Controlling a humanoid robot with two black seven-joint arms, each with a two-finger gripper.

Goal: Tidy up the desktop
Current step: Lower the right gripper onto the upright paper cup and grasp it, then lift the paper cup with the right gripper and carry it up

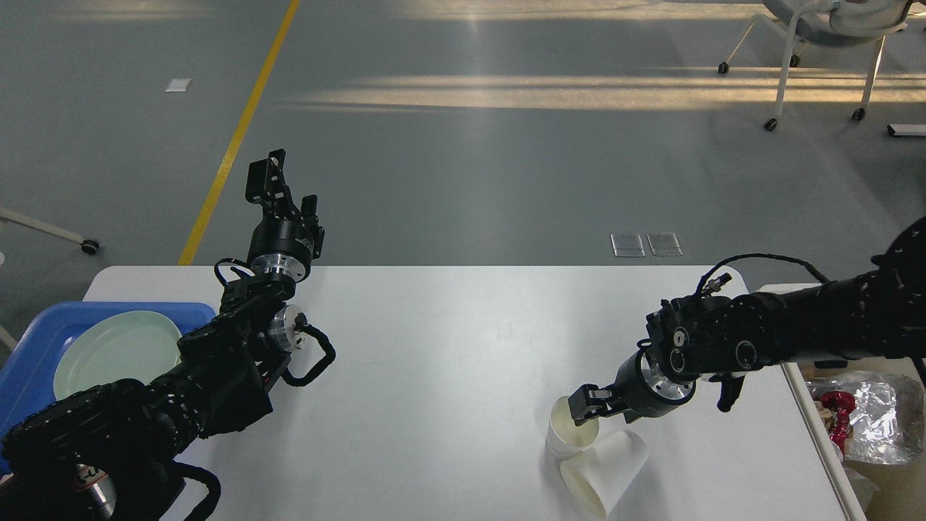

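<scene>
One pale plate (pixel 116 351) fills the blue tray (pixel 43 340); right hand (pixel 587 410) grip unclear.

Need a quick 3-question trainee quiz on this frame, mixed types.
1. True or false: the right gripper is at the rim of the upright paper cup.
2. Where does the pale green plate sit? A) blue tray B) desktop C) bin
3. The second paper cup is lying on its ____.

Key: 1 true; 2 A; 3 side.
</scene>
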